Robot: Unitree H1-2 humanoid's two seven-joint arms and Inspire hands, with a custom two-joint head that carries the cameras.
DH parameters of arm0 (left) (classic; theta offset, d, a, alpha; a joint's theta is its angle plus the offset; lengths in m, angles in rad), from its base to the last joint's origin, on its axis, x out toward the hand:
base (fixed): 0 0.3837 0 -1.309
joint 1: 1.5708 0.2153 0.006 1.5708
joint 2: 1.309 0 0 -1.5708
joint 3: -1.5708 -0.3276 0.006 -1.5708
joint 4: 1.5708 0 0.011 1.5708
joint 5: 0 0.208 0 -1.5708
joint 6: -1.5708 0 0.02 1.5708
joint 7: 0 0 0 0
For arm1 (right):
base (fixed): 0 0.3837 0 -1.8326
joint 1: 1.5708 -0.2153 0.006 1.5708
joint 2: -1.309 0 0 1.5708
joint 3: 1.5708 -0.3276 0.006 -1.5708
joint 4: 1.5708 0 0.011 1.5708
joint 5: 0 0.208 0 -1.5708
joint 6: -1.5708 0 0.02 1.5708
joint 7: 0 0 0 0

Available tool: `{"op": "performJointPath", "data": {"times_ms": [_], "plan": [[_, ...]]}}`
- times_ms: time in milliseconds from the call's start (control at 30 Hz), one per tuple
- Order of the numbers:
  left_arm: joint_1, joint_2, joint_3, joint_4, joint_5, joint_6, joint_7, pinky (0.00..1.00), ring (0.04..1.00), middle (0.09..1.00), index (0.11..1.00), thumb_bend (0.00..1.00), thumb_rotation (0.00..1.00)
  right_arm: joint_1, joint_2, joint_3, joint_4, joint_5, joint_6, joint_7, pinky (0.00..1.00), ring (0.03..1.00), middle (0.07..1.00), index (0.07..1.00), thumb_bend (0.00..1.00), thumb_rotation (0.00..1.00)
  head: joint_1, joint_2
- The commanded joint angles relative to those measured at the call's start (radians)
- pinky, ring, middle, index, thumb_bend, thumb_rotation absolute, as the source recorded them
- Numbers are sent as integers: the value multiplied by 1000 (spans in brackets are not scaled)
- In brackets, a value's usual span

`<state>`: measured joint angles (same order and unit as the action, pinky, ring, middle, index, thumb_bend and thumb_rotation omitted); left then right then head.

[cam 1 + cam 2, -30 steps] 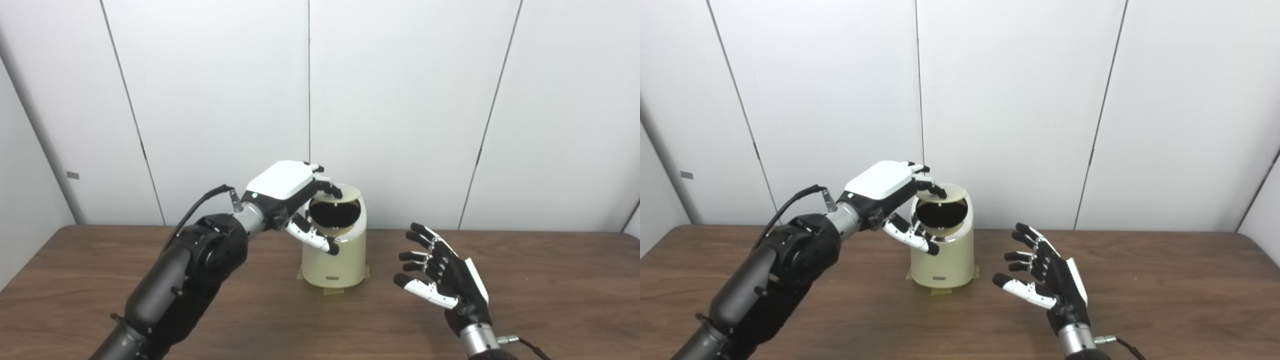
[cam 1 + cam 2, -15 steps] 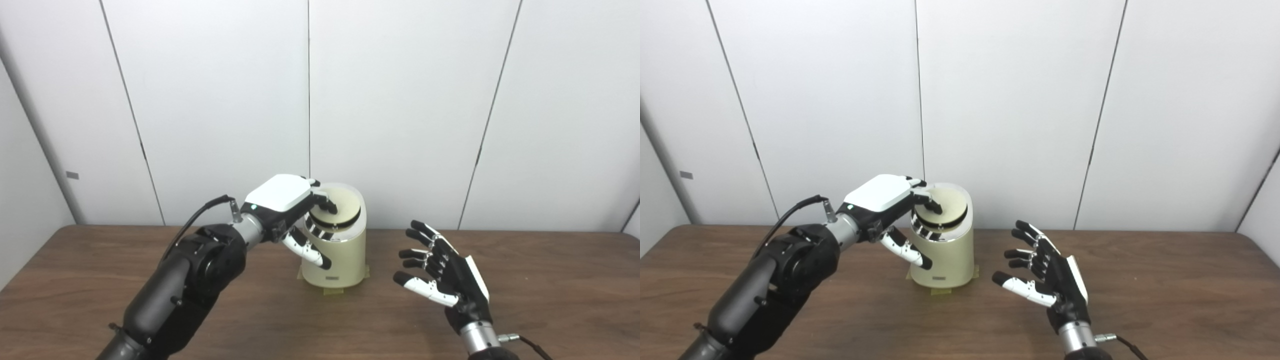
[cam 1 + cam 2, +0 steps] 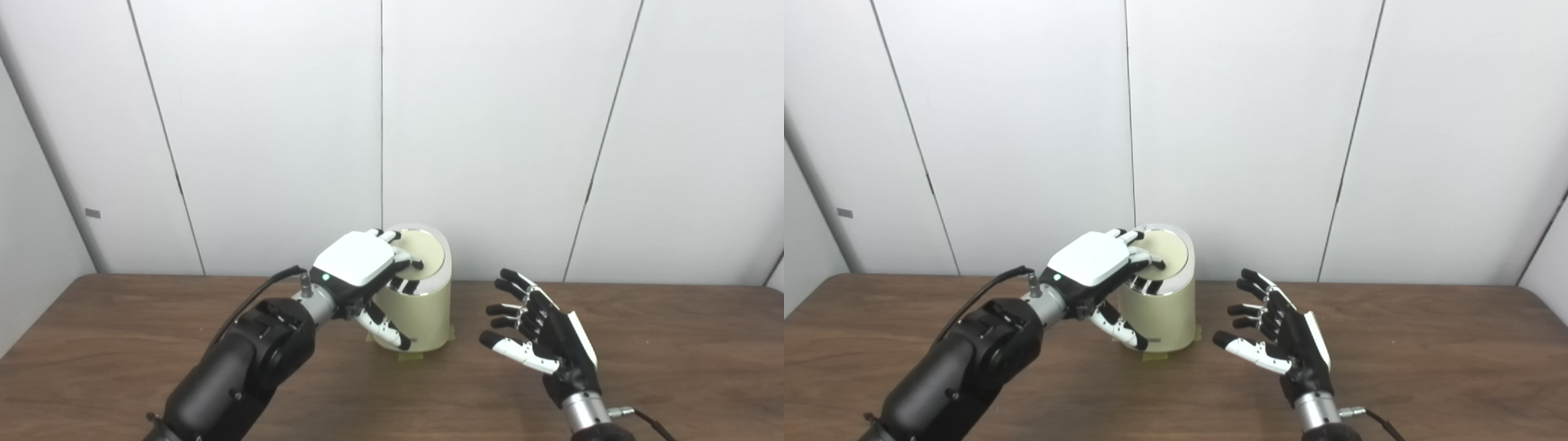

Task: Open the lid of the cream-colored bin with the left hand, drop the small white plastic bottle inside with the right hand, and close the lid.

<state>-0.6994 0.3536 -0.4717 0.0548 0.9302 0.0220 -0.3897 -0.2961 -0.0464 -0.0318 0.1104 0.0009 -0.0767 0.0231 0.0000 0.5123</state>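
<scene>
Swung down since a second ago: lid (image 3: pixel 422 256), then tipped up over a dark opening, now nearly flat in the top of the bin (image 3: pixel 419 312). Dropped with it, left hand (image 3: pixel 358 269), fingers (image 3: pixel 1145 262) curled and pressing on the lid's 9 o'clock half, thumb hanging down the bin's near side. Holding nothing, only pushing. Whole view shifted a touch too, so some camera movement.

Right hand (image 3: pixel 542 334) hovering at 3 o'clock of the bin, near but apart, palm turned toward it, fingers spread and empty. No bottle visible anywhere on the table (image 3: pixel 674 355); judged to be inside the bin already, though hidden.

Bin upright at mid-table, close to the wall, with pieces of yellowish tape at its base.

Step in hand, by the look of it: finishing the close. Relation that matters: lid directly under the left fingers, hinge apparently at 12 o'clock, so remaining travel straight down and slightly away. Left hand the nearer and already in contact; right hand clear of the lid's path. Whether fully seated, not certain from these views.
</scene>
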Motion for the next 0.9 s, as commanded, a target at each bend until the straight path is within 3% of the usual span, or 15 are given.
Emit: {"op": "performJointPath", "data": {"times_ms": [0, 267, 867], "plan": [[-12, -16, -14, 20, 18, 7, -6, 1000, 1000, 889, 893, 992, 402, -29, 3, -1, -37, 6, -5, -5, 585, 647, 822, 819, 918, 285, 0, 0], [3, -23, -23, 20, 36, 7, -27, 1000, 1000, 895, 886, 993, 392, -26, 0, -5, -45, 22, 5, -2, 580, 650, 827, 817, 941, 293, 1, 7], [-17, 2, -26, -1, -1, 28, -135, 1000, 933, 749, 708, 999, 416, -26, -2, -5, -46, 17, 10, -4, 564, 645, 827, 826, 937, 302, 10, 9]]}}
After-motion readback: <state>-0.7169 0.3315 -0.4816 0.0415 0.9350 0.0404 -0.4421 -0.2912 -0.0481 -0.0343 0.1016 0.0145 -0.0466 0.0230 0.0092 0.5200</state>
